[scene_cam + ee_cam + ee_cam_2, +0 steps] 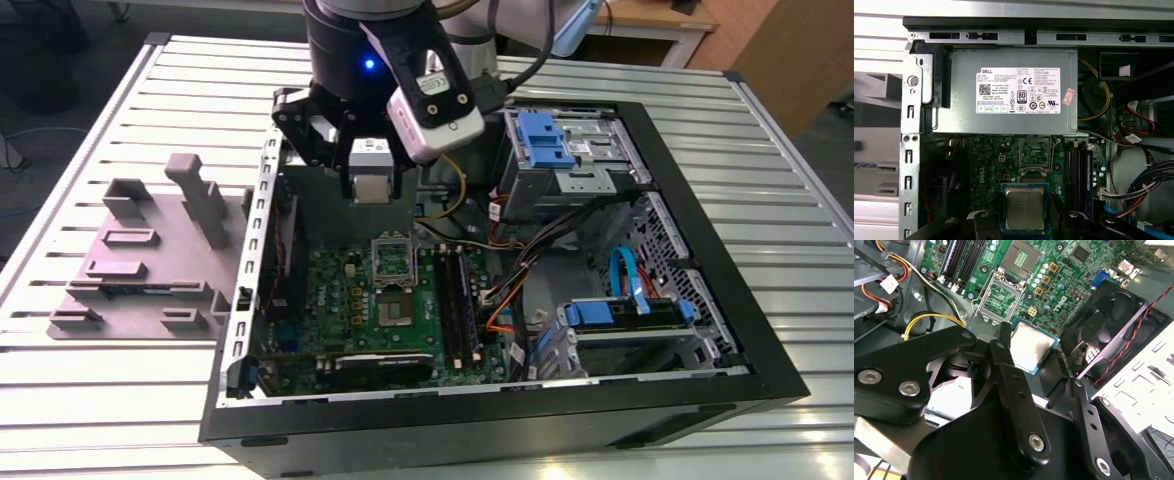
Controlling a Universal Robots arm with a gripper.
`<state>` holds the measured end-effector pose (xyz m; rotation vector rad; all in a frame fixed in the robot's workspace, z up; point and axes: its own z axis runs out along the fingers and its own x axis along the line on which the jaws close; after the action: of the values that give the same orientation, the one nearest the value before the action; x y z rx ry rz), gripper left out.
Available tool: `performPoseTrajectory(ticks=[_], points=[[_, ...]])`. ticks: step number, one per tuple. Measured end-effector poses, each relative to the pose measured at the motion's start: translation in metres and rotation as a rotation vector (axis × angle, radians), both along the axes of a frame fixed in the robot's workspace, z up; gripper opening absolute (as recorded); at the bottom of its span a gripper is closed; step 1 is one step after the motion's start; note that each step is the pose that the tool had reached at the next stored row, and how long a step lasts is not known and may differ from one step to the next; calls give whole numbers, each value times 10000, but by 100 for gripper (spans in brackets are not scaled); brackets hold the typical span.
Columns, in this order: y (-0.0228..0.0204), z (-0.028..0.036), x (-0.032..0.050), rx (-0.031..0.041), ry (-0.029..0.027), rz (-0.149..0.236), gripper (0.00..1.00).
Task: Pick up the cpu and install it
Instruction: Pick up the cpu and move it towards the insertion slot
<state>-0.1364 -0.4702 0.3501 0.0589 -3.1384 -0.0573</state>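
Note:
The cpu [1025, 206] [1030, 344], a flat square chip with a silver top and blue-green rim, sits between the black fingers [1053, 212] of my gripper [1025, 215] [1033, 354], which is shut on it. In the exterior view the gripper [368, 192] hangs over the back part of the open computer case, above the motherboard [354, 300]. The silver socket frame [1034, 152] [1000, 299] [398, 262] lies open with its metal bracket raised, a short way from the chip. The chip hangs clear of the board.
A mauve-grey tray [140, 262] with upright blocks lies on the slatted table at the exterior view's left. Inside the case are a power supply [1009, 90], a black fan [1106, 325], blue-latched drive cages [547, 135] and cable bundles [514, 270].

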Motion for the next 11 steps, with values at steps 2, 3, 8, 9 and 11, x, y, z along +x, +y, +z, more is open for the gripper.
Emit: performPoseTrajectory(ticks=[2,3,8,9,11], points=[[0,-4,0,0,0,0,47],[0,-6,0,0,0,0,47],[0,-49,0,-1,0,0,47],[0,-50,0,0,0,0,47],[0,-50,0,0,0,0,47]])
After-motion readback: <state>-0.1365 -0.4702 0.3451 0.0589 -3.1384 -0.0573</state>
